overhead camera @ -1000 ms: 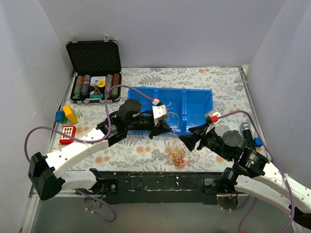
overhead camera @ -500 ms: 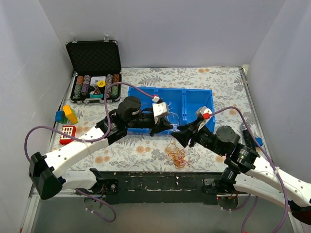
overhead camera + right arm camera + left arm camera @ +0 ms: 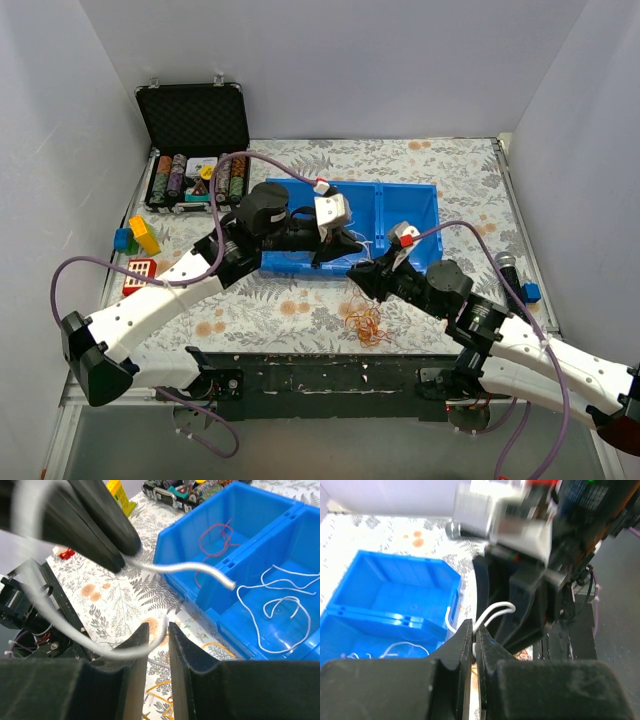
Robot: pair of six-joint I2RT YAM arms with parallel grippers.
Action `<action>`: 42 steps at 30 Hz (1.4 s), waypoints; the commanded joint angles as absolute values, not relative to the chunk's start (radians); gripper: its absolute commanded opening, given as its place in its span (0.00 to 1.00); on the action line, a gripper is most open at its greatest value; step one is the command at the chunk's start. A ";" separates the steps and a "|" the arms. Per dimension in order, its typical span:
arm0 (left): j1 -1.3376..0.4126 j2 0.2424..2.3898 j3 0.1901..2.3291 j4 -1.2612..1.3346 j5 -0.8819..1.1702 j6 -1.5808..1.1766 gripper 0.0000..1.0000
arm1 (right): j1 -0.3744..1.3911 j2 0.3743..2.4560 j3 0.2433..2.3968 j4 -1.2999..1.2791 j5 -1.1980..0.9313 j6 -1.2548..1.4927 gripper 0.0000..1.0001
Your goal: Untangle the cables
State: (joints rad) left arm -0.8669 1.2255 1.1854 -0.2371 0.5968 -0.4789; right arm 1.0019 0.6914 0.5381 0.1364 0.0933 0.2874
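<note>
Over the floral tablecloth (image 3: 450, 170), the left pincer (image 3: 475, 639) is pressed together on a thin white flexible wire (image 3: 495, 611); the right pincer (image 3: 159, 639), narrowly spread, straddles its loop. Below the right pincer lies the orange wire tangle (image 3: 364, 323). Closing off-centre could let the slack wire slip free

Lab enclosure: plain white walls (image 3: 330, 60)

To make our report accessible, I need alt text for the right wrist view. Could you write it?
A thin white wire held by the left pincer loops down between the slightly parted fingers of the right pincer. Behind, a blue plastic bin holds a red wire and more white wires.
</note>
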 commanded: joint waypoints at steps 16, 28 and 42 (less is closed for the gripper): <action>-0.865 1.246 1.529 -0.187 0.600 -0.469 0.00 | 1.006 0.775 0.437 0.196 0.087 0.330 0.21; -0.865 1.281 1.687 -0.147 0.537 -0.410 0.00 | 1.005 0.640 0.302 0.055 0.091 0.373 0.22; -0.865 1.262 1.620 0.325 0.145 -0.170 0.00 | 1.005 0.664 0.249 0.066 0.081 0.405 0.45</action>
